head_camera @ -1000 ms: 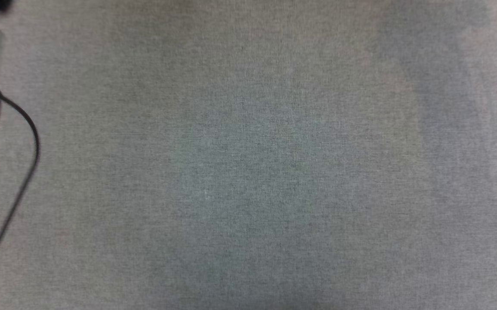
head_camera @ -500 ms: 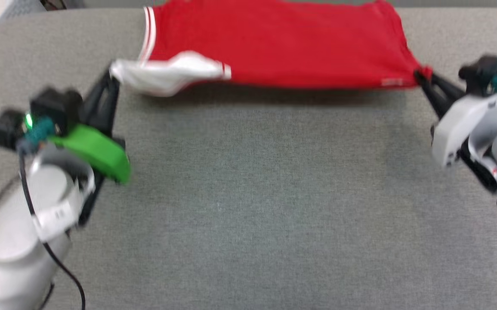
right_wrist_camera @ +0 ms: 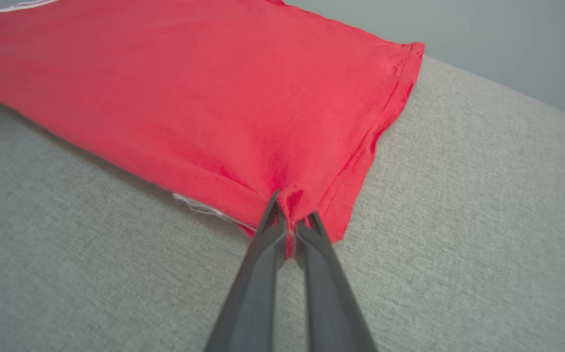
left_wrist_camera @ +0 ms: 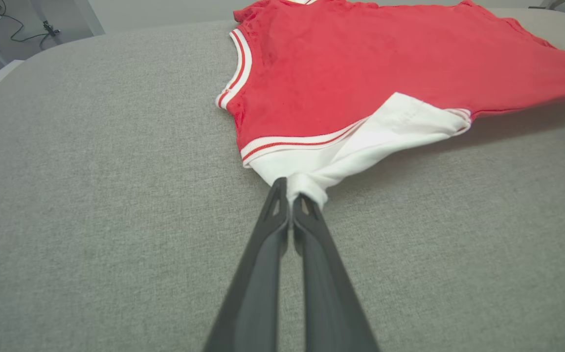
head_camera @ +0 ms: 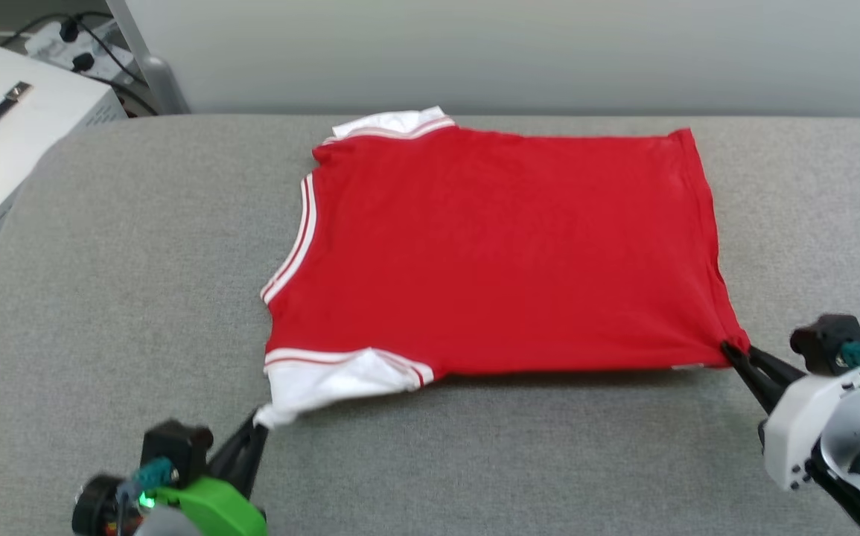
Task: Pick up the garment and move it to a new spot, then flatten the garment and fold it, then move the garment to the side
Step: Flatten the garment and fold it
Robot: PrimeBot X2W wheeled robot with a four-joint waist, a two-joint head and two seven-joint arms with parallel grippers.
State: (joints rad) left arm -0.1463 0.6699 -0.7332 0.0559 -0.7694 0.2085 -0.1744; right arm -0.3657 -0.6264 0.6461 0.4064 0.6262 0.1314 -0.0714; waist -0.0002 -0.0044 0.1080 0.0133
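Lying spread on the grey padded bench [head_camera: 139, 298] in the head view, the red shirt [head_camera: 504, 246] covers the middle and reaches close to the far edge, collar side toward the robot's left and hem toward its right. One white sleeve [head_camera: 333, 380] points at the near edge, and the other sleeve peeks out at the far edge. The left fingers [head_camera: 255, 435] are closed on the tip of the near sleeve, drawing it to a point. The right fingers [head_camera: 739, 357] are closed on the near hem corner. A shadow runs under the shirt's near edge between the two grips. Beyond the bench's far left corner stand a white box [head_camera: 5, 134] and some black cables [head_camera: 72, 37].

From the left wrist, the two dark fingers [left_wrist_camera: 286, 205] pinch a bunched fold of the white sleeve [left_wrist_camera: 385, 132], just above the bench cloth [left_wrist_camera: 91, 171]; the red body [left_wrist_camera: 360, 63] stretches away behind it.

From the right wrist, the fingers [right_wrist_camera: 277, 222] clamp a puckered bit of red cloth beside the stitched hem, and the shirt [right_wrist_camera: 204, 88] fans out from them across the bench [right_wrist_camera: 458, 195].
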